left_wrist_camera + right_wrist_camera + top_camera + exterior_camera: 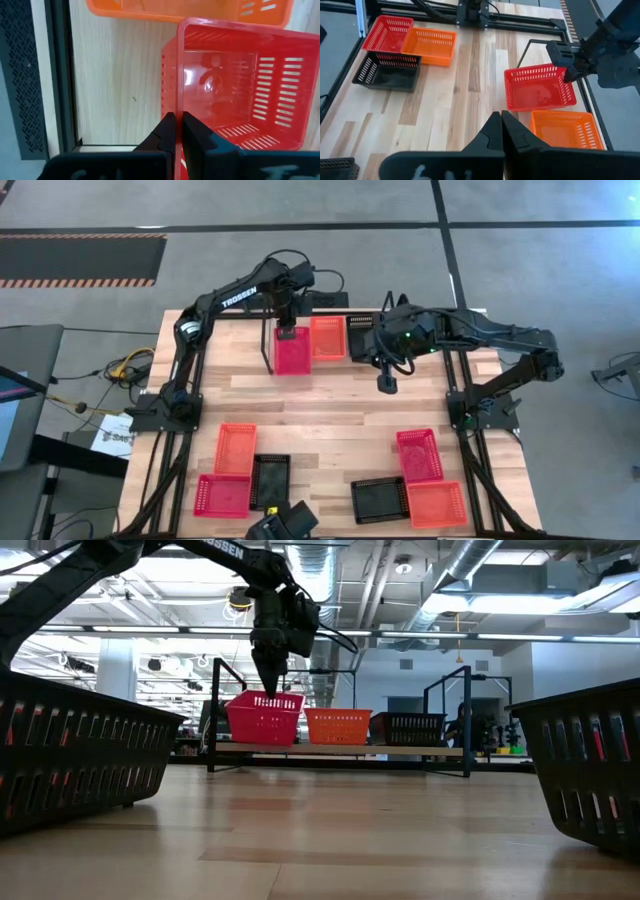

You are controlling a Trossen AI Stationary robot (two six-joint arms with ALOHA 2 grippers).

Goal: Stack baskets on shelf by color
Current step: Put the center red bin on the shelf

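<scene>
A red basket (pixel 293 352) is at the left end of the shelf (pixel 340 750), beside an orange basket (pixel 327 337) and a black basket (pixel 408 727) that stand on the board. The red one reaches nearer than the orange one and looks a little tilted in the low view (pixel 265 718). My left gripper (pixel 287 330) is shut on its far end. My right gripper (pixel 386 383) is shut and empty above the bare table, near the shelf's right end; its arm hides part of the black basket from above. My left gripper pinches the red basket's far end wall at its rim (pixel 178 107), one finger outside (pixel 166 131) and one inside (pixel 194 131) the basket. The fingers come from above, pointing down. Whether the basket's bottom rests on the shelf board, I cannot tell.
Near left on the table lie an orange basket (pixel 235 448), a red one (pixel 222 495) and a black one (pixel 270 480). Near right lie a red one (pixel 419 453), an orange one (pixel 437 503) and a black one (pixel 378 500). The table's middle is bare wood.
</scene>
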